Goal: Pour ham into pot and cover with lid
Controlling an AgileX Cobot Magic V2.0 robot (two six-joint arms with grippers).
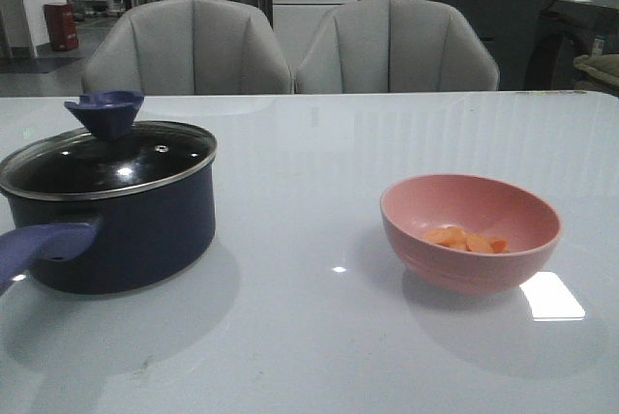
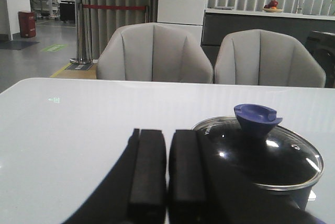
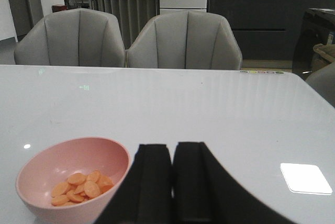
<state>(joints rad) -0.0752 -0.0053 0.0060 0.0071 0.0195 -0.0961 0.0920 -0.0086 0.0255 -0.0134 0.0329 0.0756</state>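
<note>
The navy pot (image 1: pixel 135 230) stands on the left of the table, its purple-blue handle (image 1: pixel 39 248) pointing to the near left. The glass lid (image 1: pixel 106 162) with its blue knob (image 1: pixel 104 112) sits on the pot. It also shows in the left wrist view (image 2: pixel 267 153). The ham (image 1: pixel 464 239), several orange slices, lies in a pink bowl (image 1: pixel 471 230) on the right. It shows in the right wrist view too (image 3: pixel 78 186). My left gripper (image 2: pixel 167 166) is slightly open and empty beside the pot. My right gripper (image 3: pixel 172 182) is slightly open and empty beside the bowl (image 3: pixel 73 177). Neither gripper shows in the front view.
The white glossy table (image 1: pixel 309 337) carries only the pot and bowl. Two grey chairs (image 1: pixel 189 46) (image 1: pixel 397 46) stand behind its far edge. A bright light patch (image 1: pixel 551 296) reflects off the table right of the bowl.
</note>
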